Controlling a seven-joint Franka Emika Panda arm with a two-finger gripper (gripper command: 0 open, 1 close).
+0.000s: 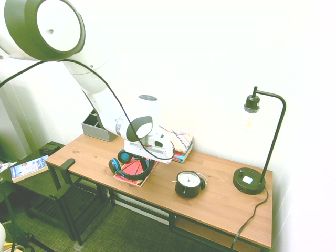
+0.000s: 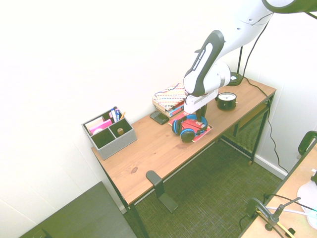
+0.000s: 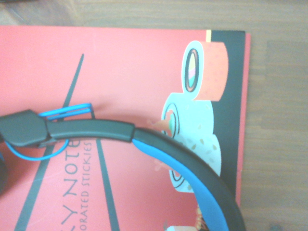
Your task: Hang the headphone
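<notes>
Wooden desk [image 1: 220,197] bears curved headphone [image 1: 126,164] on red notepad [image 1: 137,173].

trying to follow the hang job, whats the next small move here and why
Probably finish closing, then lift straight up. The gripper points down onto the headphone, which lies on the red notebook on the desk. From the exterior views I cannot tell whether the headband is clamped, so test with a small lift.

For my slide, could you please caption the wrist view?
Close-up of the headphone's black-and-blue headband lying across a red sticky-note booklet.
</notes>
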